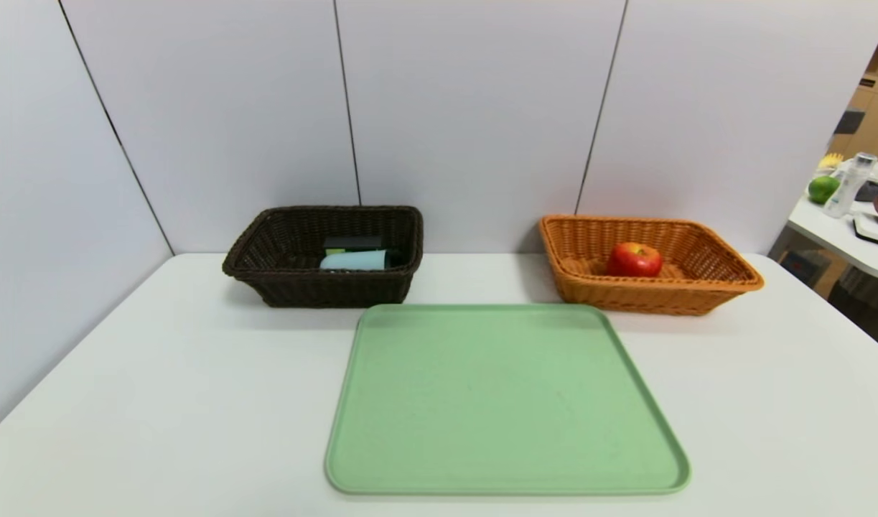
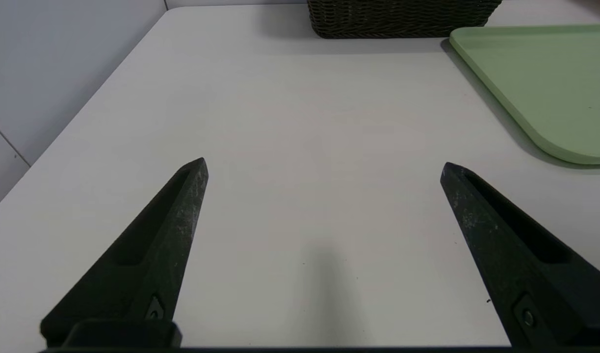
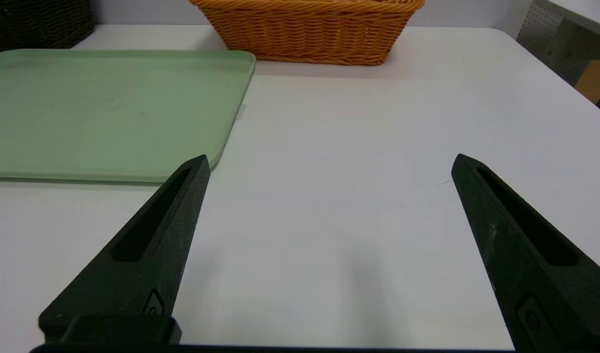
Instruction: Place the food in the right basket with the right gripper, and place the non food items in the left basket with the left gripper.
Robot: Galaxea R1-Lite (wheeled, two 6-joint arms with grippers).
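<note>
Red apple (image 1: 634, 259) in the orange basket (image 1: 711, 283) — well beyond the wide-spread right end effector (image 3: 329, 164).

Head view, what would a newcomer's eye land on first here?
Probably the red apple sitting in the orange basket at back right, then the bare green tray in the middle of the white table. The dark basket at back left holds a pale blue cup.

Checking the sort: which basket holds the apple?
The orange-tan basket, on the robot's right, holds the red apple; the dark brown basket on the left holds the cup.
</note>
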